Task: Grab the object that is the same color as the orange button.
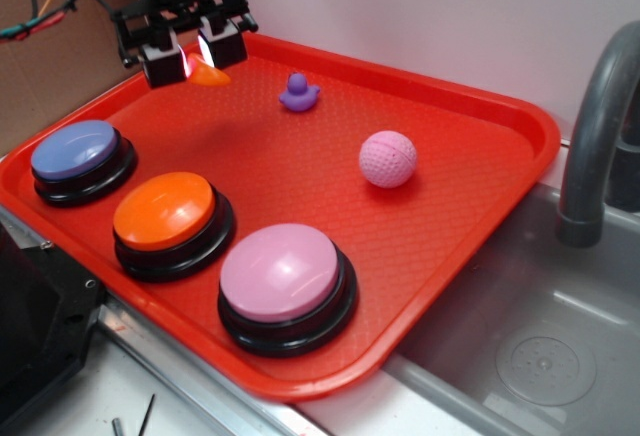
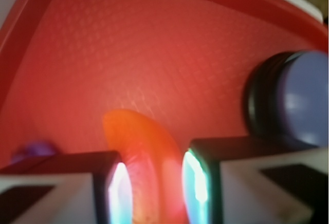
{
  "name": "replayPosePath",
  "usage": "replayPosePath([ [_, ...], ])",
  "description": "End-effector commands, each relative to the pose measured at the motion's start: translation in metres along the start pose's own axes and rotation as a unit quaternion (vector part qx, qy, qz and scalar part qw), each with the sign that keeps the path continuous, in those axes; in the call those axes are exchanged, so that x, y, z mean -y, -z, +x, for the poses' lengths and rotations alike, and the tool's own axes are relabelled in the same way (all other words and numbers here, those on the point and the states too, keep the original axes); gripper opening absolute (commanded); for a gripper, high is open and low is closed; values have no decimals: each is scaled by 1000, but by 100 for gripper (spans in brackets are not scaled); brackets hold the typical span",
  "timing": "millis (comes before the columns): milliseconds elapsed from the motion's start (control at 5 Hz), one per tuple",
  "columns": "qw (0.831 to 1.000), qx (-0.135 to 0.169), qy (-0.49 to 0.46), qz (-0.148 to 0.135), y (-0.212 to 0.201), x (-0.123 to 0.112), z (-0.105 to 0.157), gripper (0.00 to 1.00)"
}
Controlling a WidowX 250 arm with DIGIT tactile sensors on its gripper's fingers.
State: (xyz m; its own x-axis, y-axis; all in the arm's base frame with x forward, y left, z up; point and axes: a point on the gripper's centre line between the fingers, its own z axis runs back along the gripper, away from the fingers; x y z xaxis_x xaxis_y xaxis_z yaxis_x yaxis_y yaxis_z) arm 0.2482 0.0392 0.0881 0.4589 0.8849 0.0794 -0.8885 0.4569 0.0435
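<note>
A small glossy orange crescent, the object (image 1: 212, 75) (image 2: 136, 136), sits between my gripper's (image 1: 195, 64) (image 2: 154, 193) two pads at the far left corner of the red tray (image 1: 500, 121). The pads press against both of its sides, and one tip pokes out past the fingers. In the exterior view it appears to hang slightly above the tray floor. The orange button (image 1: 165, 209), a large dome on a black base, stands near the tray's front left, well away from the gripper.
A blue-purple button (image 1: 73, 149) (image 2: 303, 98) stands just left of the gripper, and a pink button (image 1: 280, 271) at the front. A purple duck (image 1: 298, 93) (image 2: 33, 149) and a pink golf ball (image 1: 387, 158) lie further right. A sink (image 1: 530, 346) and grey faucet (image 1: 600, 136) lie beyond the tray's right edge.
</note>
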Motion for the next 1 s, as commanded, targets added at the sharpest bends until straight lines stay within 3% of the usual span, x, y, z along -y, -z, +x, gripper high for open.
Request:
replayPosePath([
  [0, 982, 1, 189, -17, -59, 0, -27, 0],
  [200, 968, -6, 251, -24, -90, -7, -47, 0],
  [400, 962, -28, 269, -30, -108, -15, -43, 0],
  [600, 963, -10, 265, -41, -117, -19, -36, 0],
  [800, 965, -11, 259, -44, -117, -12, -33, 0],
])
